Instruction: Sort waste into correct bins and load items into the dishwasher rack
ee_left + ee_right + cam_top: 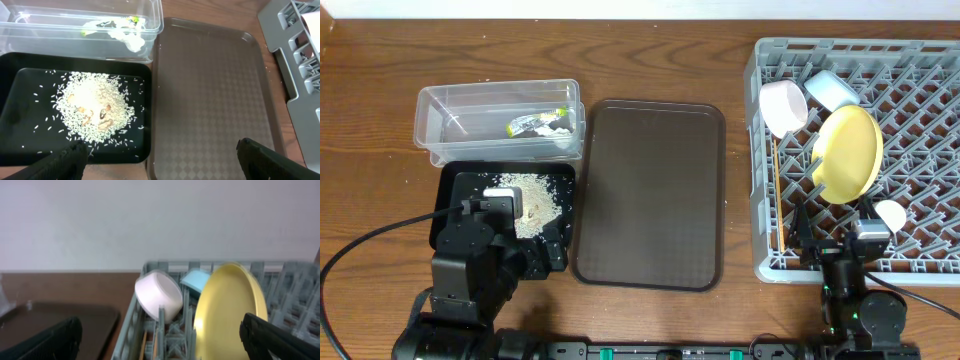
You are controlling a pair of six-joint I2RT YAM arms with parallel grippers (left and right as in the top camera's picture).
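Left gripper (159,161): jaws spread wide with nothing between them, one finger over the near edge of the black tray (15,95), the other over the brown serving tray (210,90). The rice scraps (95,107) lie heaped in the black tray, with loose grains scattered around the heap. Beyond it, the clear tub (75,37) holds the snack wrapper (107,23).

Right gripper (160,342): jaws likewise released and empty, at the near wall of the grey rack (295,295). Its wrist view shows the white bowl (160,296), light blue bowl (201,280) and yellow plate (230,311) standing on edge among the pegs.

Only the overhead view shows the small white cup (890,213), just beside the plate's near edge. It alone also shows the chopsticks (776,180) clearly, lying along the rack's left side.
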